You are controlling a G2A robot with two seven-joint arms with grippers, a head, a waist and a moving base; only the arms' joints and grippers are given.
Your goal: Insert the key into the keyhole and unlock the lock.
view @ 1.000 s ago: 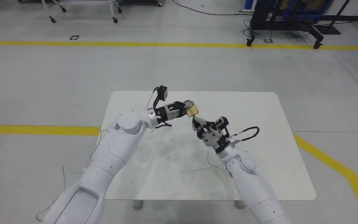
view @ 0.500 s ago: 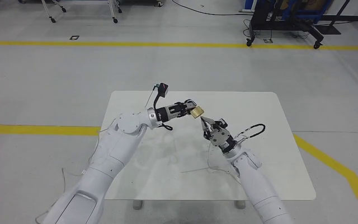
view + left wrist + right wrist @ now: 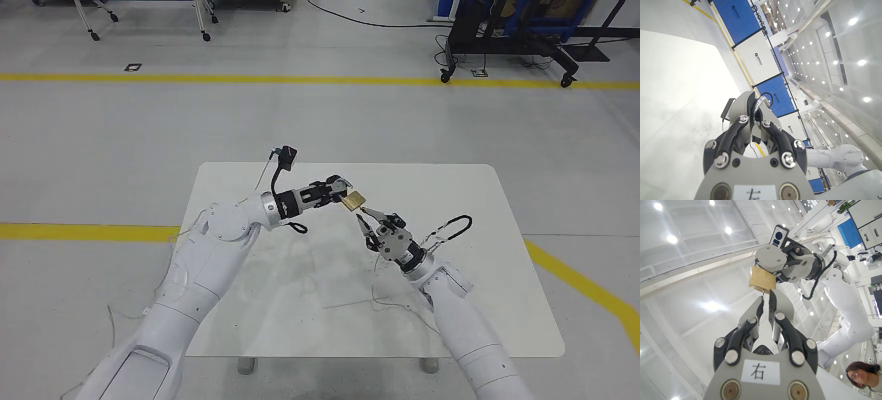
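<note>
Top view: left gripper clamped on the one brass padlock over the white table, right gripper just beside it; left wrist: its shiny curved shackle pinched between ribbed black pads; right wrist: one thin silver key at the padlock's flat underside, can't tell if it's gripped.

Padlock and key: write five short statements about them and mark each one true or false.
1. The padlock lies on the table. False: the left gripper holds it up above the table.
2. The left gripper clamps the padlock's shackle. True.
3. The padlock's body is black. False: it is brass-coloured.
4. The key meets the padlock's end opposite the shackle. True.
5. The right gripper is far from the padlock. False: it is close beside it, at the key.
</note>
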